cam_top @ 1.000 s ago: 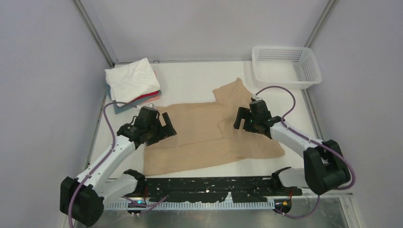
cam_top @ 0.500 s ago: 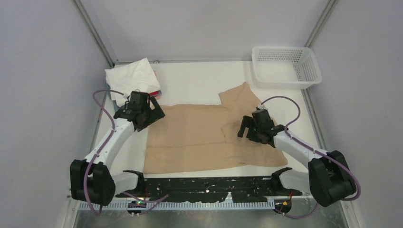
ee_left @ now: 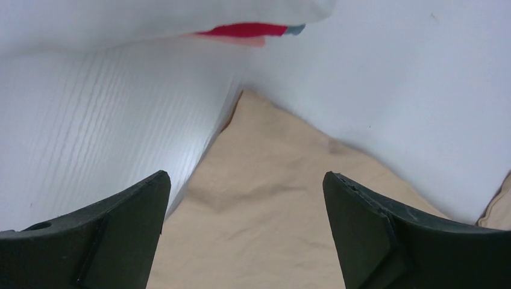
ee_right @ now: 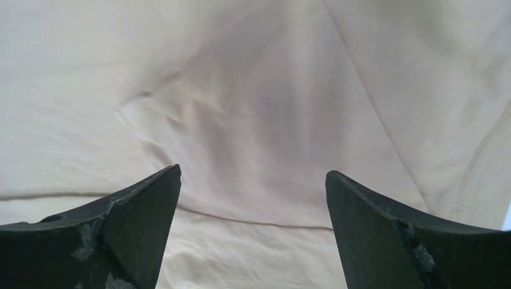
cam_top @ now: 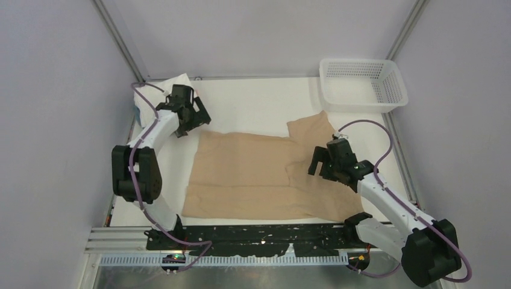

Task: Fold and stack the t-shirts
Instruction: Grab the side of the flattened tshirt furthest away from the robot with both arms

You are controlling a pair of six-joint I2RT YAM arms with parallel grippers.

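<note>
The tan t-shirt [cam_top: 253, 174] lay spread on the bench [cam_top: 253, 105], its sleeve [cam_top: 310, 123] reaching just beyond the right end effector [cam_top: 317, 165]. That end effector hovered low over the cloth, fingers wide apart and gripping nothing, probably poised to pinch an edge for a fold. The left end effector [ee_left: 245, 177] gaped equally wide and empty, the shirt's corner [ee_left: 244, 96] just ahead of and below its fingertips. Close beyond it sat the folded stack [cam_top: 158, 91], white on top with a red shirt [ee_left: 241, 29] peeping beneath, likely where the tan one belongs once folded. Well beyond the right end effector stood a mesh basket [cam_top: 361, 84].
</note>
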